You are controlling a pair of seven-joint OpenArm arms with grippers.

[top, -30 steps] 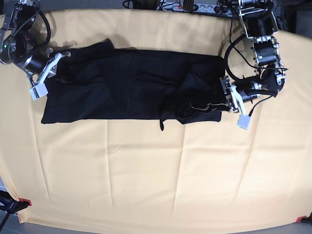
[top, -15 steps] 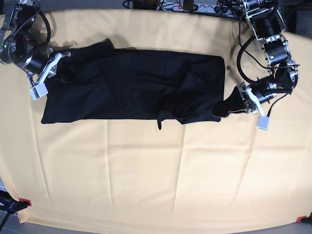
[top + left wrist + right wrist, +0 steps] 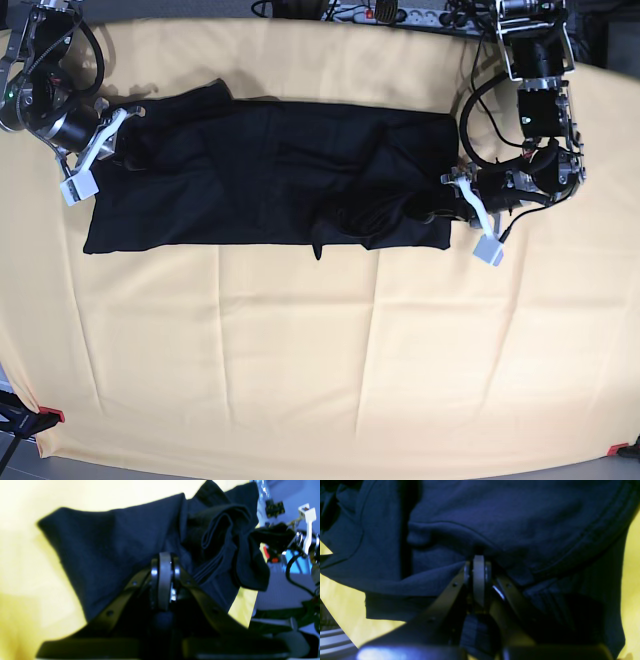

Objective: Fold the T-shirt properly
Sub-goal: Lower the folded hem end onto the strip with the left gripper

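Base view: a bench (image 3: 300,380) draped in yellow cloth (image 3: 420,330) carries the black T-shirt (image 3: 260,180), folded into a long band across the far half, one end near the left edge, the other towards the right edge. Creases and a bunched fold gather in the shirt's right part, and its near hem runs roughly parallel to the bench's near edge. At the left end the right gripper (image 3: 118,140) sits on the shirt's corner; the right wrist view shows its fingers pressed together with dark cloth pinched at their tips. At the right end the left gripper (image 3: 452,205) lies over the shirt's edge; the left wrist view shows its fingers drawn tight together against the fabric, with a lifted, rumpled fold of shirt just beyond them, though whether cloth is caught between them cannot be told. A power strip (image 3: 385,14) rests along the far edge. Red clips (image 3: 50,414) hold the cloth's near corners.
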